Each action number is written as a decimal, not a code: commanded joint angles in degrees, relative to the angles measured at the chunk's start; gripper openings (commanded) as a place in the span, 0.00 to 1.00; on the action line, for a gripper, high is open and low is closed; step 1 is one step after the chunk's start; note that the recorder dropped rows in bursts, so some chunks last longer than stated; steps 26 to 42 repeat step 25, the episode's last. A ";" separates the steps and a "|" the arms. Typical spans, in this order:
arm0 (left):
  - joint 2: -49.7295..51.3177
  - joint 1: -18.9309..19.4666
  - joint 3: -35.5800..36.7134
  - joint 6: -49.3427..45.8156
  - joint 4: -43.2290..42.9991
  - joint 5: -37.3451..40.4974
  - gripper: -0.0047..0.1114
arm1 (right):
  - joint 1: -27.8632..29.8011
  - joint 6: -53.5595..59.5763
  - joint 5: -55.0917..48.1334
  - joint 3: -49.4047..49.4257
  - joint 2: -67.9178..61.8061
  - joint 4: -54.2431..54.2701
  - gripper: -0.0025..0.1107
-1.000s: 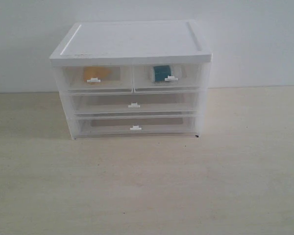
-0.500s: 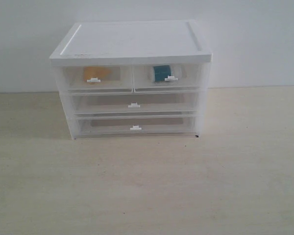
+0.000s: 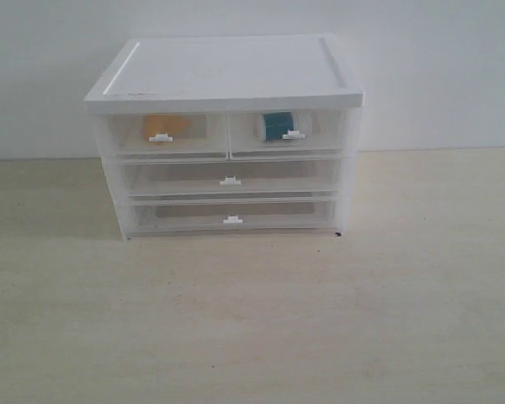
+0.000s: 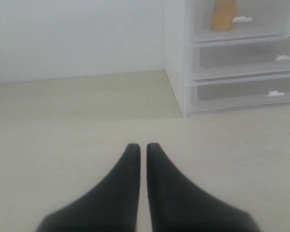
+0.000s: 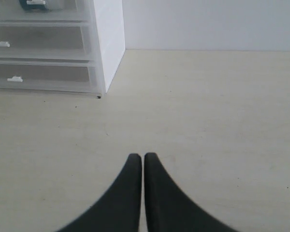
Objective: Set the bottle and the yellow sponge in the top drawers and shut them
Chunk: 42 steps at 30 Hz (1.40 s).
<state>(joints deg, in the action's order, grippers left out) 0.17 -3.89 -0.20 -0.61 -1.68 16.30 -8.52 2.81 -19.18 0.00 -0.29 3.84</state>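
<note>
The white-topped cabinet stands at the back of the table. Both top drawers are pushed in flush. The yellow sponge shows through the left top drawer, and the bottle through the right top drawer. The sponge also appears in the left wrist view, and a bit of the bottle in the right wrist view. My left gripper and right gripper are shut and empty, well above the table in front of the cabinet. Neither arm shows in the exterior view.
Two full-width clear drawers sit shut below the top pair. A pale wall runs behind the cabinet. The wooden tabletop stretches in front.
</note>
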 commanded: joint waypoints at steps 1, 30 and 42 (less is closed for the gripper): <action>-0.17 0.26 0.20 -0.29 0.59 -0.04 0.08 | 0.02 0.19 0.15 0.00 0.29 -0.18 0.02; -0.17 0.26 0.20 -0.29 0.59 -0.04 0.08 | 0.02 0.04 0.15 0.00 0.29 -0.18 0.02; -0.17 0.26 0.20 -0.29 0.59 -0.04 0.08 | 0.02 0.04 0.15 0.00 0.29 -0.18 0.02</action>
